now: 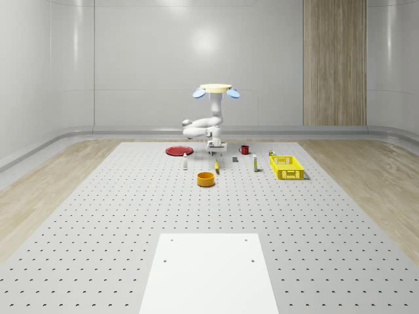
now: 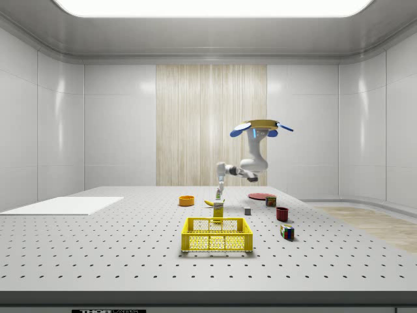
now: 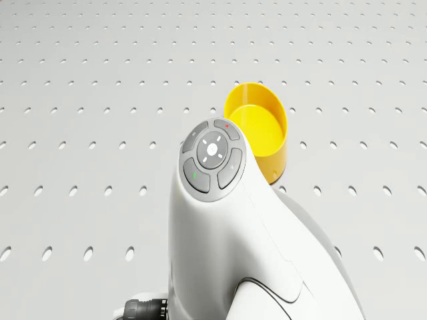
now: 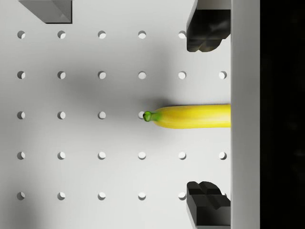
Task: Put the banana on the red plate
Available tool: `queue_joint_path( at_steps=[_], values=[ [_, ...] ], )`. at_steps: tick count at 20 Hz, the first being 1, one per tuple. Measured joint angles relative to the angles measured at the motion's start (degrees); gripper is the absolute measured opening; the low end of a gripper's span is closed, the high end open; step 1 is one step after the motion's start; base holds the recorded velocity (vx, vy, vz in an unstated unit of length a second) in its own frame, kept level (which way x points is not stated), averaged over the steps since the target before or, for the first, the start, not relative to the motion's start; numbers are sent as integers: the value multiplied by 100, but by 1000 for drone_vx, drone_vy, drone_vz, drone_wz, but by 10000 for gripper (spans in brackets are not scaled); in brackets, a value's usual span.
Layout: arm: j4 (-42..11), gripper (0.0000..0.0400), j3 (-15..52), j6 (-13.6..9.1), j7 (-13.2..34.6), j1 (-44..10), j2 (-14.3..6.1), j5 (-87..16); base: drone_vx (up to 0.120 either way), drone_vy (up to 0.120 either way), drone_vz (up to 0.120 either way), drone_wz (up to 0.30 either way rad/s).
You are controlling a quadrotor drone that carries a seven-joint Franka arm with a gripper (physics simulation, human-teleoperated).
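Observation:
A yellow banana (image 4: 193, 117) with a green stem tip lies flat on the perforated table. My gripper (image 4: 206, 116) is open right over it, and the two dark fingers (image 4: 205, 28) stand well apart on either side of the banana, with gaps between. In the whole-scene view the drone (image 1: 216, 91) hovers over the table's far middle, its white arm bent down so that the gripper (image 1: 216, 156) is just above the banana (image 1: 217, 166). The red plate (image 1: 179, 151) lies flat a short way toward that view's left. In the side view the plate (image 2: 260, 195) is behind the arm.
An orange bowl (image 1: 206, 178) stands just in front of the banana and appears past the arm's wrist (image 3: 212, 160) as a bowl (image 3: 257, 127). A yellow crate (image 1: 287, 167), a red mug (image 1: 244, 150), small bottles, a grey block (image 4: 47, 9) and a coloured cube (image 2: 287, 231) stand around.

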Motion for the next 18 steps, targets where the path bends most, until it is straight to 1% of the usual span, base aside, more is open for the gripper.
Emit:
queue_joint_path(
  at_steps=[5, 6, 7, 11, 14, 18],
  values=[
    [6, 400, 23, 96, 25, -28, -103, 48, 120, 0, -120, 0],
    [7, 400, 28, 115, 30, -33, -124, 57, 40, 0, -120, 0],
    [8, 400, 32, 133, 35, -38, -143, 66, 0, 0, 0, 0],
    [13, 400, 49, 205, 53, -58, -221, 101, 0, 0, -120, 0],
    [25, 400, -7, 287, 57, -67, -287, 64, 0, 0, 0, 0],
    [74, 400, -238, 457, 43, -79, -388, -136, 0, 0, 0, 0]
  ],
)
